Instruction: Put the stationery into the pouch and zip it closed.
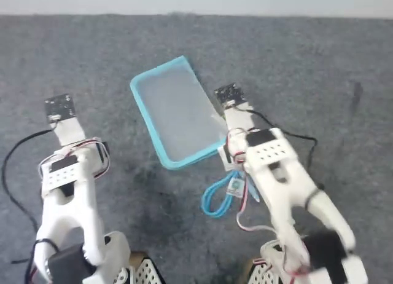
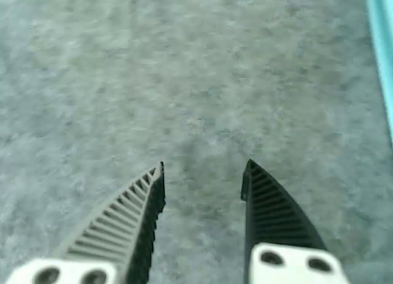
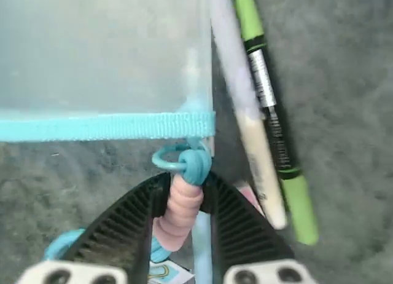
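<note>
The clear pouch (image 1: 178,112) with blue edging lies flat on the grey carpet, mid-table. My right gripper (image 3: 184,179) is at its near right corner (image 1: 231,150), shut on the pink ribbed zip pull (image 3: 178,210), which hangs from a blue ring (image 3: 184,161) at the end of the pouch's blue zip band (image 3: 104,126). A green marker (image 3: 270,112) and a pale pen (image 3: 242,112) lie side by side on the carpet just beside that corner, outside the pouch. My left gripper (image 2: 202,173) hovers open over bare carpet, off to the pouch's left (image 1: 64,127).
A blue cord loop (image 1: 216,198) with a small tag lies on the carpet on the near side of the right gripper. The pouch's blue edge (image 2: 382,50) runs along one side of the left wrist view. Grey carpet (image 1: 123,50) spreads around the pouch.
</note>
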You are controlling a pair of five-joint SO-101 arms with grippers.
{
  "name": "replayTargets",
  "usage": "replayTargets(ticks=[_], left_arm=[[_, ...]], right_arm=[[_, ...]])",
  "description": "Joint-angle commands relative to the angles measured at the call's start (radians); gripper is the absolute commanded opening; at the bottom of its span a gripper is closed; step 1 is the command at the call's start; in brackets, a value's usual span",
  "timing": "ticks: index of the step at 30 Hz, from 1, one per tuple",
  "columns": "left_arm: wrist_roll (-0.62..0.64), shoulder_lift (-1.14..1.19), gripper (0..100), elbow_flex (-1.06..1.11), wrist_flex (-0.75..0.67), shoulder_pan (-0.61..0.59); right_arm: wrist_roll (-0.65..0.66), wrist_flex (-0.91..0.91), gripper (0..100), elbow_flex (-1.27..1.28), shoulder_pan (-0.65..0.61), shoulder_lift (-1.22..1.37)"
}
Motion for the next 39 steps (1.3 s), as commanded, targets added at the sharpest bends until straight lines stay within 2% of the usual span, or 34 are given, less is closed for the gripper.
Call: replayTargets(ticks=[1,7,11,14,19,26,31,34,39], left_arm=[[-0.006,-0.009,20,-0.091,0.029,0.049],[-0.002,-0.008,20,-0.417,0.345,0.158],[0.002,-0.008,20,-0.601,0.446,0.261],[0.002,0.002,20,-0.627,0.445,0.348],[0.002,0.002,20,-0.516,0.434,0.485],[0.077,0.002,20,-0.295,0.282,0.661],[0.193,0.002,20,-0.286,0.186,0.832],[0.204,-0.003,20,-0.305,0.164,0.830],[0.235,-0.055,20,-0.338,0.176,0.657]], right_arm=[[0.023,0.093,0.6,-0.061,0.019,-0.236],[0.117,0.156,0.6,-0.078,0.019,-0.490],[0.120,0.239,0.6,-0.166,0.013,-0.513],[0.118,0.269,0.6,-0.215,0.013,-0.515],[0.127,0.337,0.6,-0.347,0.013,-0.515],[0.124,0.444,0.6,-0.669,0.010,-0.344],[0.144,0.565,0.6,-0.918,-0.131,-0.150],[0.207,0.674,0.6,-0.991,-0.252,-0.127],[0.232,0.716,0.6,-0.913,-0.285,-0.226]])
